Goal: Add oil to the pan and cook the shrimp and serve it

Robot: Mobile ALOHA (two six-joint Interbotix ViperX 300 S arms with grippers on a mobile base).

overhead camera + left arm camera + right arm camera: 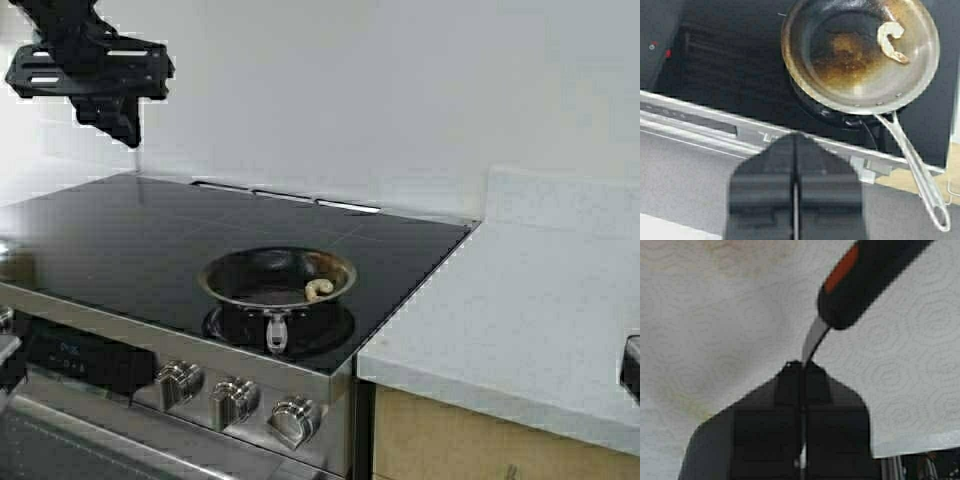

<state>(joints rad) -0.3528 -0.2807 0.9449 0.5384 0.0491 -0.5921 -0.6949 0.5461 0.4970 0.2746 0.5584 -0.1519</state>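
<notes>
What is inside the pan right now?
One curled shrimp lies in the pan, near the rim, beside a brown scorched patch. No pool of oil is visible. The burner beneath is mostly covered by the pan.

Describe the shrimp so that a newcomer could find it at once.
On the black stovetop, near its front edge above the knobs, stands a steel pan. The shrimp lies inside by the pan's right wall: the only pale, curled piece there.
</notes>
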